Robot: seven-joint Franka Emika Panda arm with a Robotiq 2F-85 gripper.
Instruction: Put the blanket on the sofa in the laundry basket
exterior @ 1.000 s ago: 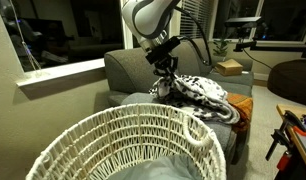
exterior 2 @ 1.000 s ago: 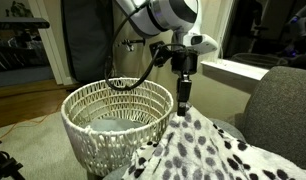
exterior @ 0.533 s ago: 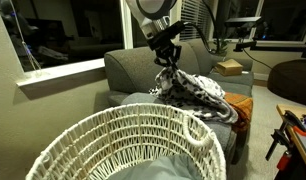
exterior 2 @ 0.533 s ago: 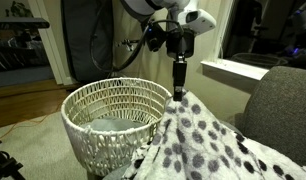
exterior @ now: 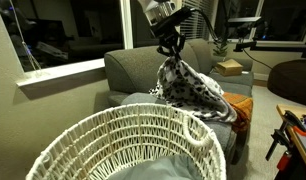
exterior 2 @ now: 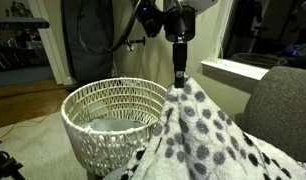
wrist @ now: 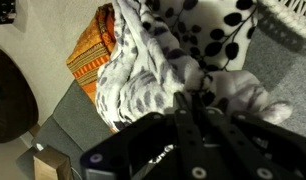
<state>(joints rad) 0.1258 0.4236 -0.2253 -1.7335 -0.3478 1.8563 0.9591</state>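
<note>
The white blanket (exterior: 193,90) with black leaf-like spots hangs in a tall peak from my gripper (exterior: 173,52), which is shut on its top. Its lower part still lies on the grey sofa (exterior: 133,68). In the other exterior view the gripper (exterior 2: 180,80) holds the blanket (exterior 2: 198,130) up right beside the laundry basket (exterior 2: 118,100), a round white woven basket on the floor. The basket's rim (exterior: 123,125) fills the foreground in an exterior view. In the wrist view the blanket (wrist: 163,60) bunches just ahead of the shut gripper (wrist: 190,100).
An orange blanket (wrist: 93,50) lies on the sofa by the spotted blanket, and a grey cloth lies in the basket. A dark round pouffe (exterior: 291,80) stands at the right. A cardboard box (exterior: 231,67) sits on the sofa. A window ledge (exterior: 63,72) runs along the wall.
My gripper has risen with the blanket in it, pulling the fabric up from a low heap into a tall hanging peak.
</note>
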